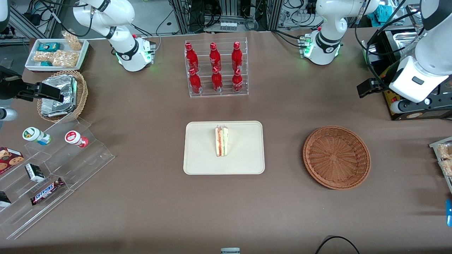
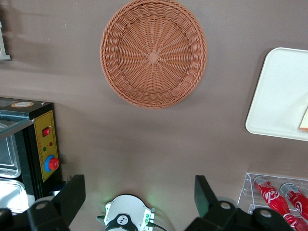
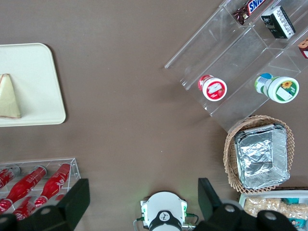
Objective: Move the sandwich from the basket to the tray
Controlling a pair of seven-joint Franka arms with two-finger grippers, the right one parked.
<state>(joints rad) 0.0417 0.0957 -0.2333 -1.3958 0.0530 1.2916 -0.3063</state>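
I saw the sandwich point(image 1: 221, 141) standing on the tray point(image 1: 197, 158), the basket point(image 1: 336, 157) empty; my end effector point(image 2: 139, 195) hung spread, raised near the arm's base. Soft bread: pinch its flat faces lightly.

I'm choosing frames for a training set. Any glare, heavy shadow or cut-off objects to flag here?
Front view: even light, soft shadows; the triangular white-bread sandwich on the cream rectangular tray is sharp. Left wrist view: the open tool is dark, the tray is cropped, the reddish-brown wicker basket is clear. Right wrist view: crumpled foil container glares mildly.
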